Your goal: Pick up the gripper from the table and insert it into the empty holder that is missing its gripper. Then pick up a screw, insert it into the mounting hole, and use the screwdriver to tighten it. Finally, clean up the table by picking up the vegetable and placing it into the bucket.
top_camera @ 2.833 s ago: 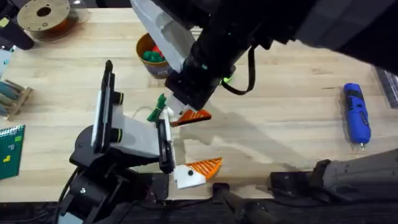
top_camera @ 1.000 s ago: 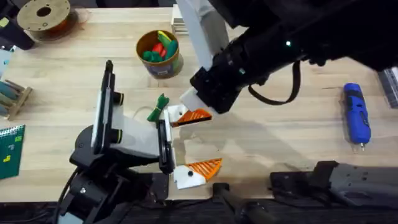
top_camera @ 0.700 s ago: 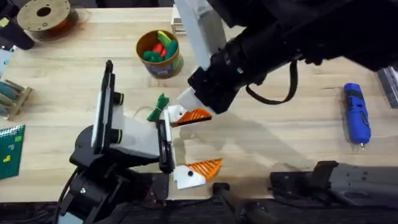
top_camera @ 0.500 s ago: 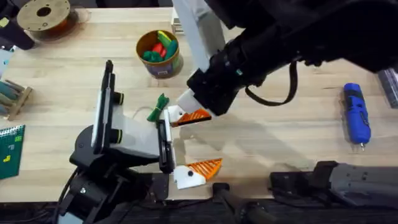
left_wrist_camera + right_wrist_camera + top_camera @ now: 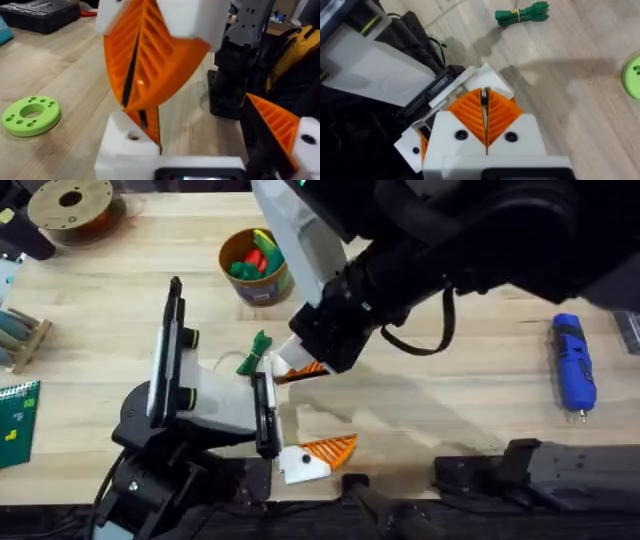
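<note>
Overhead view: right gripper (image 5: 300, 363) reaches across to the white holder (image 5: 277, 362) at table centre.
Right jaws: orange pads pressed together, clamped on a screw above the gripper (image 5: 483, 108) at the holder.
Left jaws: open.
Vegetable (image 5: 254, 353): lying just left of the holder.
Bucket (image 5: 255, 268): far, left of centre.
Screwdriver (image 5: 573, 363): far right, lying flat.
</note>
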